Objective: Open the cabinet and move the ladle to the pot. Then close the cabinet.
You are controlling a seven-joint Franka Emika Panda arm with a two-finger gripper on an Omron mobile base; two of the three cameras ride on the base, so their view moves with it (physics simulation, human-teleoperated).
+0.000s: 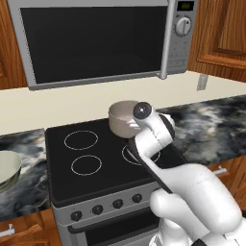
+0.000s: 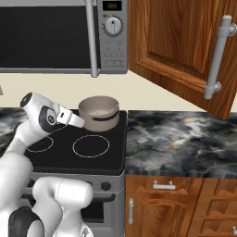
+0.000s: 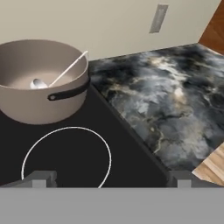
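Note:
The pot (image 3: 39,98) stands on the black stove top at its back right burner, also seen as the pot (image 1: 120,120) and the pot (image 2: 98,115). The ladle (image 3: 65,70) lies inside it, bowl on the pot's floor, thin handle leaning on the rim. My gripper (image 3: 111,179) hovers above the front right burner, a little short of the pot, open with nothing between its fingers. The cabinet (image 2: 176,51) hangs to the right of the microwave, with its door swung out toward me and its grey bar handle (image 2: 216,58) on the outer edge.
A microwave (image 1: 96,38) hangs above the stove (image 1: 86,158). The marble counter (image 2: 180,139) runs to the right, with drawers (image 2: 164,186) below. A pale bowl (image 1: 7,168) sits on the counter at the left. A wall outlet (image 3: 158,18) is behind the counter.

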